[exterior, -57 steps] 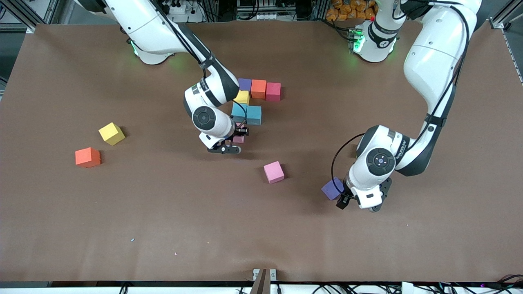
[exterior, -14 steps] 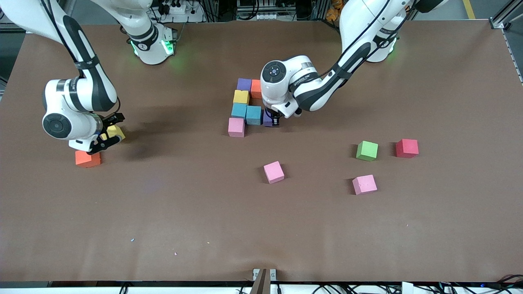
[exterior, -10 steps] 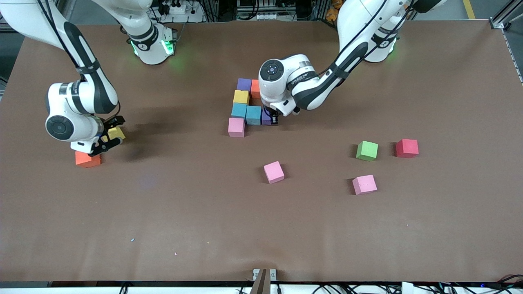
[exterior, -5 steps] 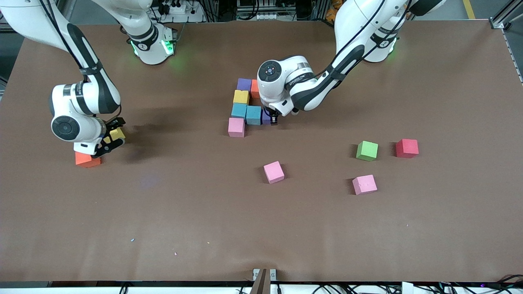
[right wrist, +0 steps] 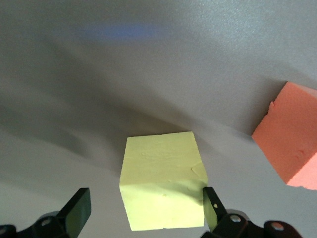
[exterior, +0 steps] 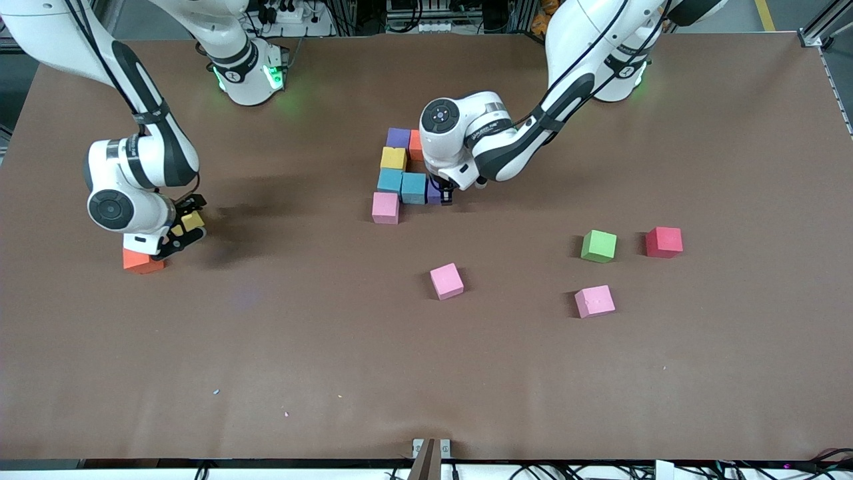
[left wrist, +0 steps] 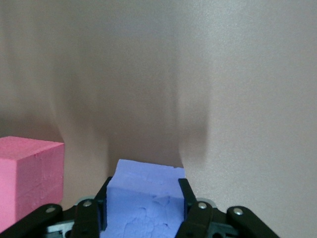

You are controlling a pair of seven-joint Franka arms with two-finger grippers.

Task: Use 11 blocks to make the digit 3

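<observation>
Presently the right gripper [exterior: 181, 233] hangs low over the loose yellow block [exterior: 192, 221], jaws spread wide to either side of it, probably lining up a pick; an orange block [exterior: 142, 261] sits just beside. At mid-table the left gripper [exterior: 444, 195] has its jaws clamped on a purple block [left wrist: 143, 198], set against the light blue block [exterior: 413, 188] to close the middle bar of the digit 3 [exterior: 400, 173]. Two pink blocks [exterior: 446, 281] and a red block [exterior: 664, 241] lie unplaced.

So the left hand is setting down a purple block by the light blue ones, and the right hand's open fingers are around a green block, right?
Not green: the right hand has its open fingers around a yellow block, as the right wrist view shows. The rest holds: the left hand grips a purple block beside the light blue blocks.
</observation>
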